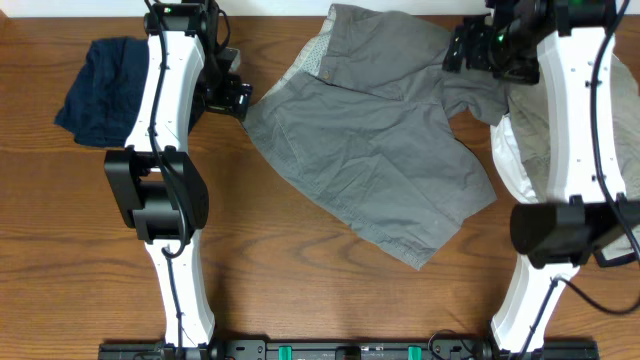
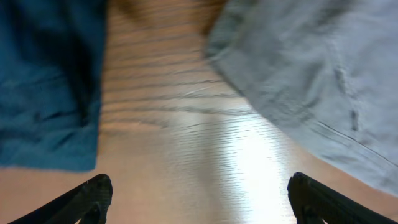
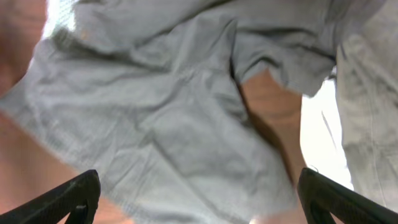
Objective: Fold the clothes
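wooden table (image 1: 330, 300); possibly a rail (image 1: 250, 350)

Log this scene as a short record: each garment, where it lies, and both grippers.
grey shorts: spread unfolded, rumpled, middle of table
navy garment: folded at the left, apart from the shorts
pale garments: heaped at the right
left gripper: open, empty, over bare wood between navy garment and shorts
right gripper: open, empty, above the shorts
folding: navy garment already folded
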